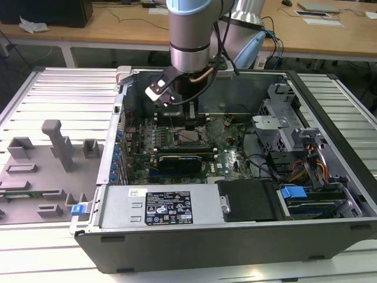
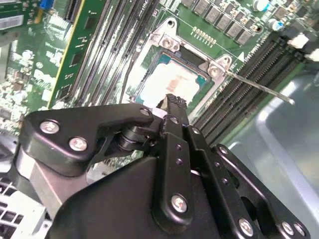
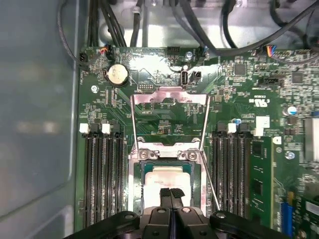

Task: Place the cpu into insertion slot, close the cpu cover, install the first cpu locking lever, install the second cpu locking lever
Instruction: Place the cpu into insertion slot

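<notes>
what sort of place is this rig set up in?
Probably a robotics lab or test workshop, not a factory line: an opened desktop computer case lies on a slatted aluminium bench beside grey fixture blocks, with wooden office desks carrying cables behind.

One cpu [image 3: 167,178], one insertion slot [image 3: 141,172], one cpu cover [image 3: 169,95]
</notes>
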